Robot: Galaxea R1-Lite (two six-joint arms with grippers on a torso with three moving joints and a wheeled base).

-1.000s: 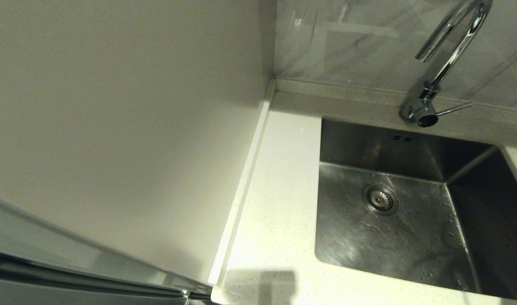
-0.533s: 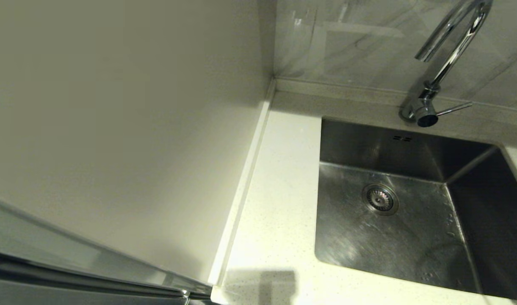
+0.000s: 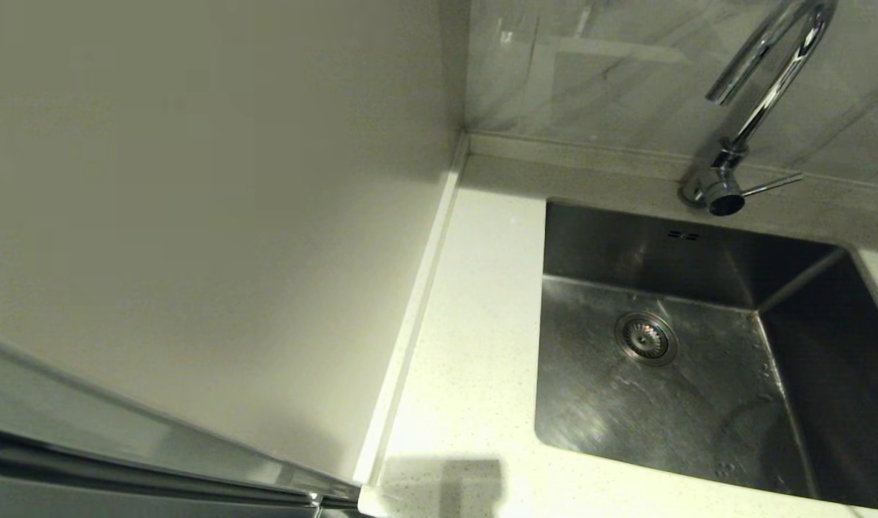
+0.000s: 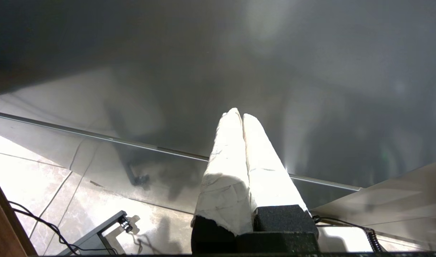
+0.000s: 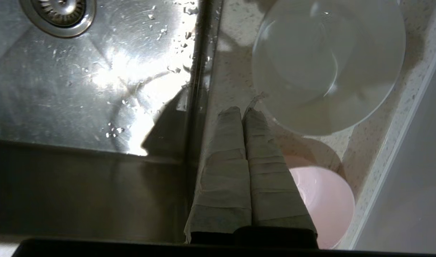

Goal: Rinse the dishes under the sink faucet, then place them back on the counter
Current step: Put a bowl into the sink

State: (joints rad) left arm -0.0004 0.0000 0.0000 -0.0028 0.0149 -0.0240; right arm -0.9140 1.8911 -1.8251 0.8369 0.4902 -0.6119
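The steel sink (image 3: 697, 410) with its drain strainer (image 3: 646, 337) lies in the off-white counter (image 3: 474, 345), and the chrome faucet (image 3: 762, 86) rises behind it. No bowl and no gripper shows in the head view. In the right wrist view, my right gripper (image 5: 242, 111) is shut and empty above the counter strip (image 5: 232, 71) beside the sink's rim (image 5: 198, 71). Just past its tips sits the whitish-green bowl (image 5: 328, 64), and the pale pink bowl (image 5: 325, 203) lies beside the fingers. The blue bowl is out of view. My left gripper (image 4: 239, 115) hangs shut and empty, away from the counter.
A plain beige wall panel (image 3: 194, 216) closes off the counter's left side. The faucet's thin lever (image 3: 769, 185) points right. Water drops dot the sink floor (image 5: 114, 132). Below the left gripper are a tiled floor (image 4: 32, 178) and cables (image 4: 43, 225).
A small dark shadow has appeared on the counter strip at the head view's far right edge. Nothing else has visibly moved.
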